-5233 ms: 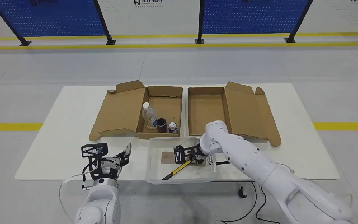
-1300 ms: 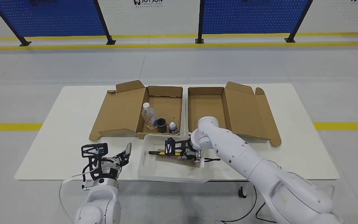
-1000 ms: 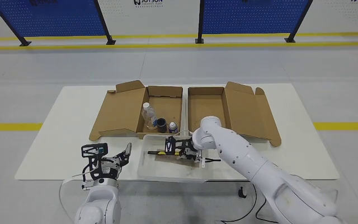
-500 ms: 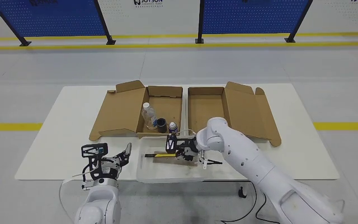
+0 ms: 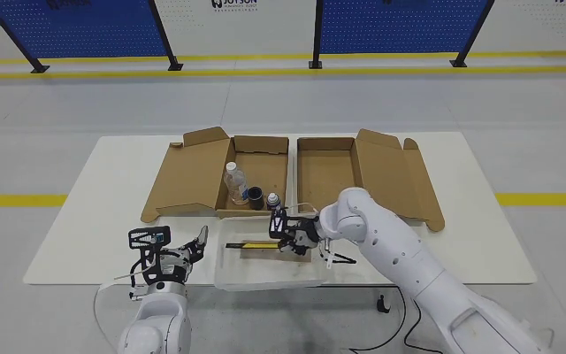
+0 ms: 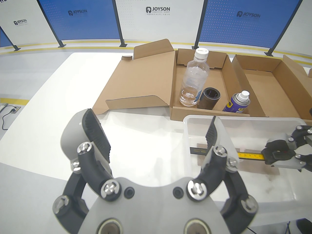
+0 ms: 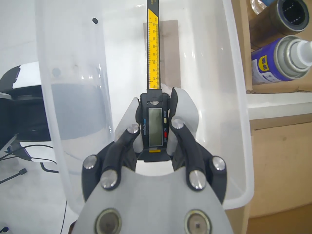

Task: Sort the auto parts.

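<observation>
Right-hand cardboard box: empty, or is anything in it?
Empty: the right cardboard box shows only bare cardboard floor in the top view and the left wrist view.

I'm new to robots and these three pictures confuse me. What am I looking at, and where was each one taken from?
This is a two-armed robot at a white table. One picture looks down from above its arms. The other two come from a camera on each wrist. The left claw is open and holds nothing. The right claw grips a digital caliper over a clear plastic bin. Behind the bin is an open cardboard box holding a water bottle, a black cylinder and a spray can. A second open box sits beside it.
</observation>
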{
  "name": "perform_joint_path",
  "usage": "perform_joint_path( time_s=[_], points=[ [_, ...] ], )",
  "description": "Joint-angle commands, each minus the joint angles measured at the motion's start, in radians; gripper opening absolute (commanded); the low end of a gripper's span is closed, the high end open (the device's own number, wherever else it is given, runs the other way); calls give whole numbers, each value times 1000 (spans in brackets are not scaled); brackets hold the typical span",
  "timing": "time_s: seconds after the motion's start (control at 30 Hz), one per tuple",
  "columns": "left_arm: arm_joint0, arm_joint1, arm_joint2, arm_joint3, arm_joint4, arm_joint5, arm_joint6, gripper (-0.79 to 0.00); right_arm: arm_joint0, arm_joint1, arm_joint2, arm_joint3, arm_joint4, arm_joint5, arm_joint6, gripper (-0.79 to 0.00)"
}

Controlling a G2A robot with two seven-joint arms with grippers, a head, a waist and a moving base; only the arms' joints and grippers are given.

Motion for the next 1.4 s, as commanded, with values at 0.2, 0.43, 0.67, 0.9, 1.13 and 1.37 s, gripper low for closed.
perform_joint_path(
  time_s=[0.2, 0.43, 0.67, 0.9, 1.13, 1.37],
  points=[
    [0, 0, 0, 0, 0, 0, 0, 0, -17, 13, 29, -9, 87, -21, -16, -785],
    [0, 0, 0, 0, 0, 0, 0, 0, -27, 24, 55, -5, 167, -28, -35, -785],
    [0, 0, 0, 0, 0, 0, 0, 0, -41, 33, 83, -6, 244, -8, -63, -785],
    [0, 0, 0, 0, 0, 0, 0, 0, -61, 39, 109, -8, 326, 5, -107, -785],
    [0, 0, 0, 0, 0, 0, 0, 0, -87, 44, 147, 2, 449, 17, -180, -785],
    [0, 0, 0, 0, 0, 0, 0, 0, -116, 44, 171, 7, 590, -8, -233, -785]
  ],
)
